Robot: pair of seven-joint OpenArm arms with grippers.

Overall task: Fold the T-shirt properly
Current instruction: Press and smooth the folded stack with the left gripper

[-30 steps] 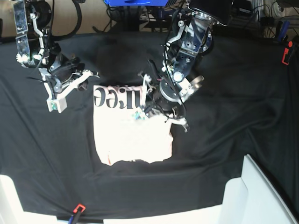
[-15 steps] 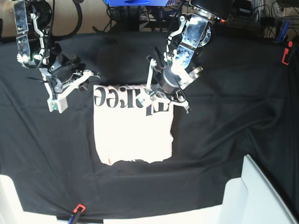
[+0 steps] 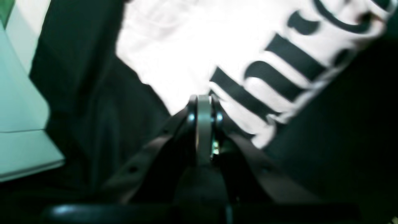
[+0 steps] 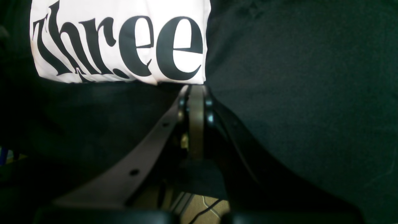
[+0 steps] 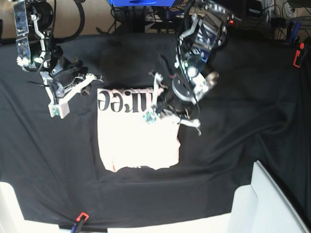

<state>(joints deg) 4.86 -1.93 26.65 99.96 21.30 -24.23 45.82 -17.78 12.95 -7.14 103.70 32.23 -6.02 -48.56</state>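
Note:
The pale pink T-shirt (image 5: pixel 138 138) lies folded into a rectangle on the black cloth, with its black "Three" print (image 4: pixel 118 46) along the far edge. My left gripper (image 5: pixel 149 117) is shut and hangs over the shirt's upper right part, its tips (image 3: pixel 203 101) above the print's first letters near the shirt's edge (image 3: pixel 186 46). No cloth shows between its fingers. My right gripper (image 5: pixel 57 110) is shut and sits over bare cloth left of the shirt. In the right wrist view its tips (image 4: pixel 195 90) stop just short of the shirt's corner by the last "e".
The black table cloth (image 5: pixel 233 121) has wrinkles to the right of the shirt. A white box (image 5: pixel 272 204) stands at the near right corner, also visible as (image 3: pixel 18 109). A red clamp (image 5: pixel 80 217) grips the front edge, and another red clamp (image 5: pixel 299 53) sits far right.
The left gripper rose toward the shirt's far edge, then came back down and slightly right over the printed part. The right arm has hardly moved. The shirt keeps its shape.

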